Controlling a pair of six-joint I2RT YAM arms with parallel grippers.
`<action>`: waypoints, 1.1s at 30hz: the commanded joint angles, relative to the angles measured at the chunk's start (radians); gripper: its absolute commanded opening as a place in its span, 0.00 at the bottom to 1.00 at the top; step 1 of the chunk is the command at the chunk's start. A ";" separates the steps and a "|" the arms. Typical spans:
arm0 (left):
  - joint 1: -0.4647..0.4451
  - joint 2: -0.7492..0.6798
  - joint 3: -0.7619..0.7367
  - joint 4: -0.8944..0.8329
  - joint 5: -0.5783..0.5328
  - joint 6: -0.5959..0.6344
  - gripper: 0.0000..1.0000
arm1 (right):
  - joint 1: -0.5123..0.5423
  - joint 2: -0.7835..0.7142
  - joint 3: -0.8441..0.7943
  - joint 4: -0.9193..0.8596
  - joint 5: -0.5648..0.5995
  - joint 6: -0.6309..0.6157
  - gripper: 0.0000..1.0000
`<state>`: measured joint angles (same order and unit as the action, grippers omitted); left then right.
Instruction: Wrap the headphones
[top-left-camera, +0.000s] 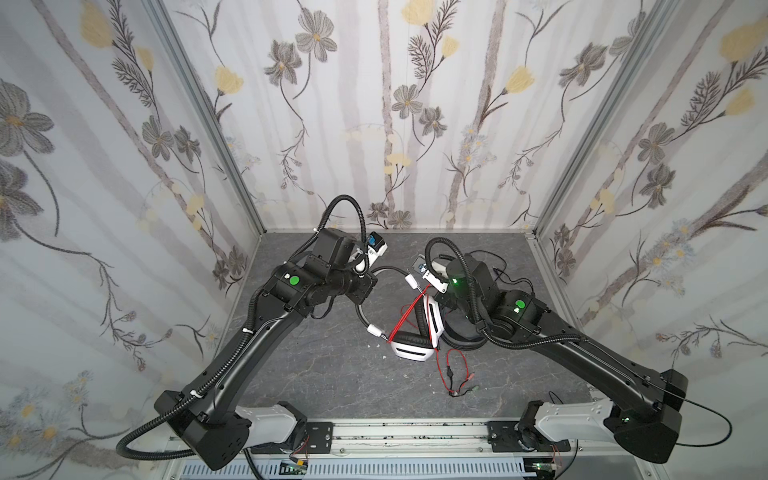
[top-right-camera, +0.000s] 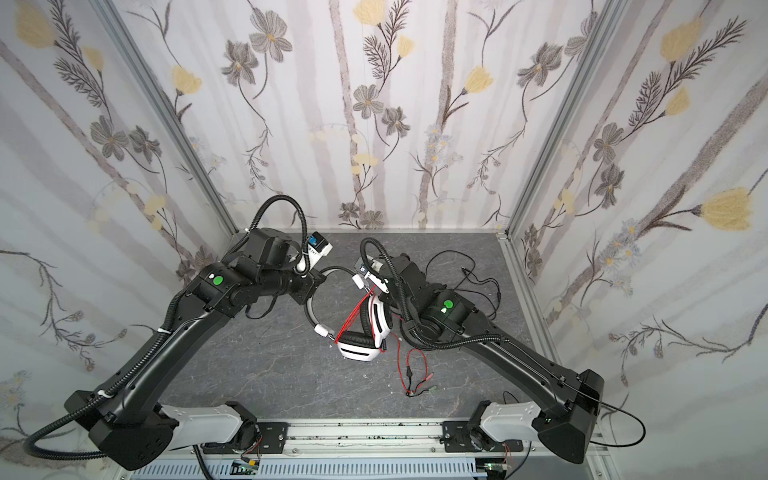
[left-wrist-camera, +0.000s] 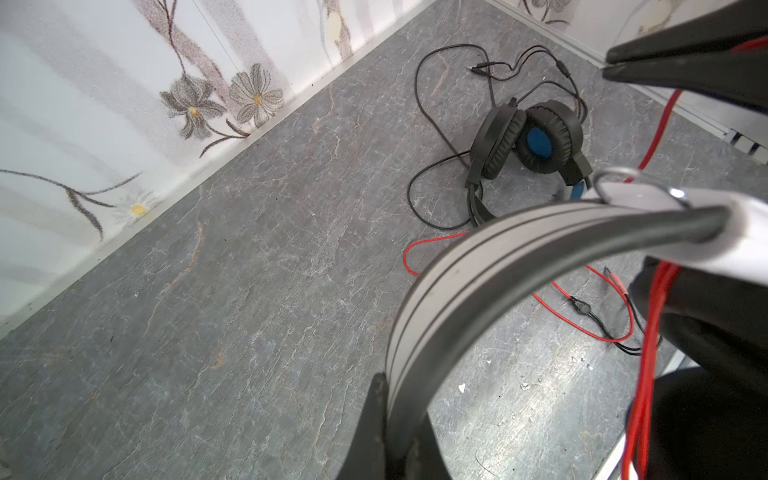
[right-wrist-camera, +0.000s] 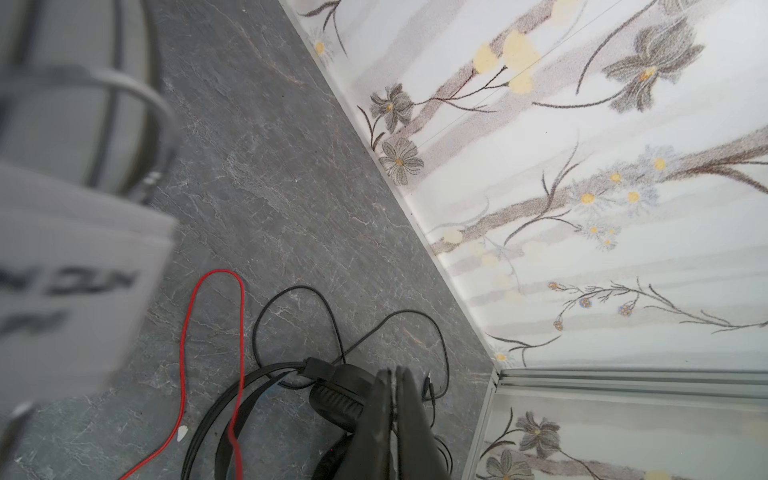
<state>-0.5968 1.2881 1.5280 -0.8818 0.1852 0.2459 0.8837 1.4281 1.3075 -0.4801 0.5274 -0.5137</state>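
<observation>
Anchoring the white headset (top-left-camera: 409, 353), we clamp its headband (left-wrist-camera: 457, 266) in the left claw (left-wrist-camera: 395, 419). Right claw (left-wrist-camera: 613, 67) is opening, with no red cord in its grip.

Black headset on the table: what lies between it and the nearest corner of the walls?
Its own black cord lies there in loose loops, plug end included, as the left wrist view shows.
</observation>
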 joint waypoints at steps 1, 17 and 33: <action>-0.002 -0.017 0.014 0.004 0.074 -0.034 0.00 | -0.025 -0.013 -0.014 0.066 -0.073 0.053 0.11; -0.001 -0.024 0.094 0.129 0.167 -0.179 0.00 | -0.255 -0.107 -0.142 0.280 -0.490 0.262 0.15; -0.002 -0.061 0.126 0.361 0.140 -0.357 0.00 | -0.347 -0.047 -0.211 0.533 -0.824 0.453 0.25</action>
<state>-0.5987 1.2297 1.6512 -0.6662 0.3286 -0.0402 0.5365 1.3636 1.1034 -0.0605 -0.1944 -0.1291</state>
